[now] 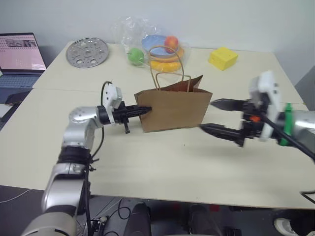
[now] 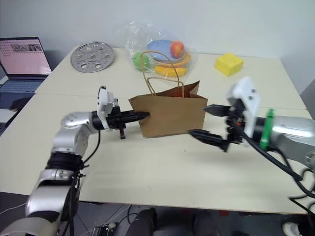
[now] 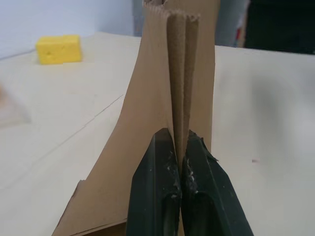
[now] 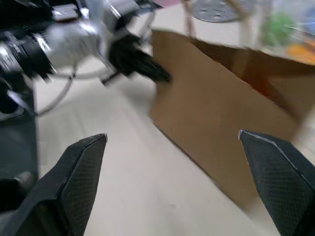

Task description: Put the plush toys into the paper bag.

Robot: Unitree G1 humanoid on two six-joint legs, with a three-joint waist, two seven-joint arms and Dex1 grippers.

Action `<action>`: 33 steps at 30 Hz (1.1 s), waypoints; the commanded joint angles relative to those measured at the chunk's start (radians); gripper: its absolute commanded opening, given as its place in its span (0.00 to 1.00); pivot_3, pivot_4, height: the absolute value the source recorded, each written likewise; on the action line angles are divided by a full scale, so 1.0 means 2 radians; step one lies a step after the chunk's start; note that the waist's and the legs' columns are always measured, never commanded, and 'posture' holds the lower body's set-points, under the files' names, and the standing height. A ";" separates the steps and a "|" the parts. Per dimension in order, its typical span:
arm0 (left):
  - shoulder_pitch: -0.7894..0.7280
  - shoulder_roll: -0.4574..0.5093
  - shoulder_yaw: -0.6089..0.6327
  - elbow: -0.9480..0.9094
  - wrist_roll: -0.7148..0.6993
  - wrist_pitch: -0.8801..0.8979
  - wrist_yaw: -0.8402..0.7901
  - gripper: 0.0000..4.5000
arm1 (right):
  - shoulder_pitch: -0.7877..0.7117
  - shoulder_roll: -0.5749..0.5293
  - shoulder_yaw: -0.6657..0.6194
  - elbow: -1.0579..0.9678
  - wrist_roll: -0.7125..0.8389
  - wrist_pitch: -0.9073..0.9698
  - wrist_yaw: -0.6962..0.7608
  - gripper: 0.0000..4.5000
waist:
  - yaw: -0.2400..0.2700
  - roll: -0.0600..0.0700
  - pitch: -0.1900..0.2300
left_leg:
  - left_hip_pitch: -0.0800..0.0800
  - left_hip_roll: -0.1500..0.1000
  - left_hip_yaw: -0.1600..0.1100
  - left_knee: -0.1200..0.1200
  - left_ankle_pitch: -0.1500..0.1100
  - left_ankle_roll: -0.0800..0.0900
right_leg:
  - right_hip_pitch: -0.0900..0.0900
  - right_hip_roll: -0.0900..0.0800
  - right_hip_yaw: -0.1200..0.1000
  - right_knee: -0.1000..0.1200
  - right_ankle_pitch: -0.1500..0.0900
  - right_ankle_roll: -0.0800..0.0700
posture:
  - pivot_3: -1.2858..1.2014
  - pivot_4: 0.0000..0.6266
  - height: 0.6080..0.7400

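- The left gripper point(image 1: 145, 110) pinches the side fold of the paper bag point(image 1: 174, 110), probably to keep it standing on the table point(image 1: 162, 162).
- The right gripper point(image 1: 212, 116) is moving, wide open beside the bag, holding nothing.
- I can't see the plush toys.

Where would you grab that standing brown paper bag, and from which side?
By its folded side edge, coming in level from the side: the paper bag stands upright and its gusset crease gives a thin pinchable fold. The left gripper is shut on exactly that.
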 commanded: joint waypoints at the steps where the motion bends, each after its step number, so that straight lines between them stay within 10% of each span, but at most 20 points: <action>1: -0.026 -0.003 -0.022 0.020 -0.012 -0.014 -0.078 0.01 | 0.079 -0.021 -0.079 -0.004 -0.068 -0.052 0.105 1.00 | -0.001 0.000 0.000 | 0.000 0.000 0.000 0.000 0.000 0.000 | 0.000 0.000 0.000 0.000 0.000 0.000 | 0.52 0.24 1.00; 16: -0.003 -0.013 -0.079 0.063 -0.031 -0.082 -0.092 0.01 | 0.173 0.021 -0.126 -0.020 -0.166 -0.140 0.166 1.00 | -0.014 0.000 0.000 | 0.003 0.000 0.001 0.000 0.000 0.000 | 0.003 0.000 0.001 0.001 0.000 0.000 | 0.52 0.24 1.00; 26: 0.011 0.020 -0.064 -0.006 -0.049 -0.040 -0.092 0.60 | 0.133 0.024 -0.091 0.007 -0.184 -0.153 0.174 1.00 | -0.014 0.000 0.000 | 0.003 0.000 0.001 0.000 0.000 0.000 | 0.003 0.000 0.001 0.001 0.000 0.000 | 0.52 0.24 1.00; 33: 0.063 0.140 0.024 -0.171 -0.094 0.111 -0.046 0.99 | 0.138 0.021 -0.128 0.009 -0.166 -0.132 0.166 1.00 | -0.019 0.000 0.000 | 0.003 0.000 0.001 0.000 0.000 0.000 | 0.002 0.000 0.001 0.001 0.000 0.000 | 0.52 0.24 1.00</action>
